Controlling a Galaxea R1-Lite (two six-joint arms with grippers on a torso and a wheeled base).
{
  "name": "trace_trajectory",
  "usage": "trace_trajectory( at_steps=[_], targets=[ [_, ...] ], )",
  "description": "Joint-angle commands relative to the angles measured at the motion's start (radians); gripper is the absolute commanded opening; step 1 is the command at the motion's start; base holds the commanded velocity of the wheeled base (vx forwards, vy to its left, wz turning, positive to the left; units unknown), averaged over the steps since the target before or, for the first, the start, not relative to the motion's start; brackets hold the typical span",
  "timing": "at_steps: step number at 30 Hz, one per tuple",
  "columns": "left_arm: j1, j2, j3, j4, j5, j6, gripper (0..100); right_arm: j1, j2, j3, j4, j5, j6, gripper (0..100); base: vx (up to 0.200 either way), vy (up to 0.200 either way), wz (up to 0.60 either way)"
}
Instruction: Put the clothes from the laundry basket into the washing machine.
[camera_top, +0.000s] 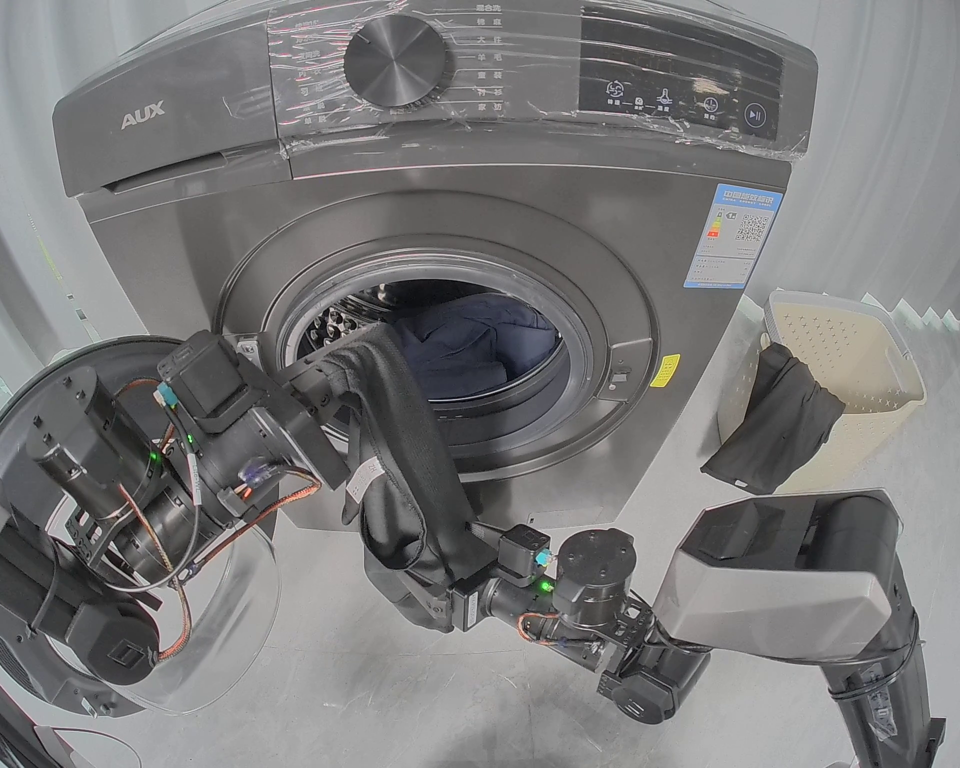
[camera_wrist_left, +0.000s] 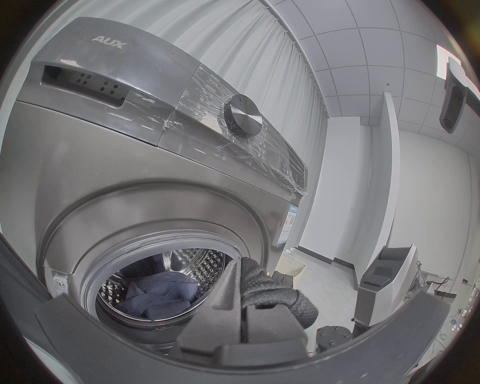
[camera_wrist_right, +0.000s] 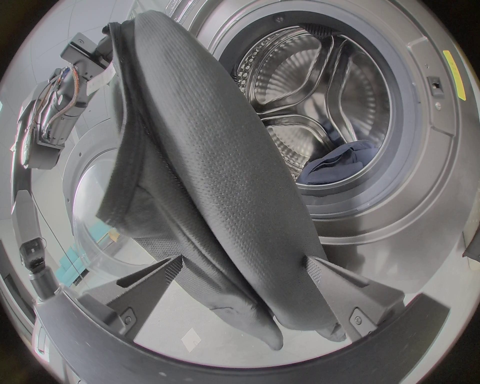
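The black garment (camera_top: 400, 440) drapes over the tips of the left gripper (camera_top: 330, 385), and its lower folds hang between the wide-open jaws of the right gripper (camera_top: 445, 590). It covers part of the blue clothes (camera_top: 470, 345) inside the washing machine (camera_top: 600, 210). The door (camera_top: 240, 610) is cut off by the left edge and screened by the left arm (camera_top: 230, 420) — and a dark cloth (camera_top: 780, 420) hung over the rim of the laundry basket (camera_top: 850, 350) hides part of its wall.
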Motion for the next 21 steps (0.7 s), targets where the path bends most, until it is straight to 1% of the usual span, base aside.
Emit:
trace_trajectory(
  at_steps=[1, 4, 6, 11, 17, 20, 21],
  targets=[
    [-0.012, -0.002, 0.001, 0.000, 0.001, -0.002, 0, -0.028, 0.092, -0.115, 0.004, 0.004, -0.006, 100, 0.000, 0.000, 0.00],
    [-0.025, -0.002, 0.002, 0.000, 0.001, -0.002, 0, -0.047, 0.115, -0.175, 0.005, 0.001, -0.004, 100, 0.000, 0.000, 0.00],
    [-0.035, -0.002, 0.002, 0.000, 0.003, -0.002, 0, -0.054, 0.124, -0.198, 0.007, -0.002, -0.004, 100, 0.000, 0.000, 0.00],
    [-0.039, -0.002, 0.002, 0.000, 0.004, -0.002, 0, -0.064, 0.133, -0.221, 0.010, -0.002, -0.006, 100, 0.000, 0.000, 0.00],
    [-0.039, -0.002, -0.001, 0.000, 0.004, -0.004, 0, -0.070, 0.156, -0.292, 0.030, -0.007, -0.011, 100, 0.000, 0.000, 0.00],
    [-0.038, -0.001, -0.006, 0.000, 0.009, -0.004, 0, -0.071, 0.159, -0.299, 0.030, -0.007, -0.011, 100, 0.000, 0.000, 0.00],
    [-0.028, 0.002, -0.009, 0.000, 0.010, -0.004, 0, -0.071, 0.158, -0.304, 0.030, -0.010, -0.011, 0, 0.000, 0.000, 0.00]
  ],
)
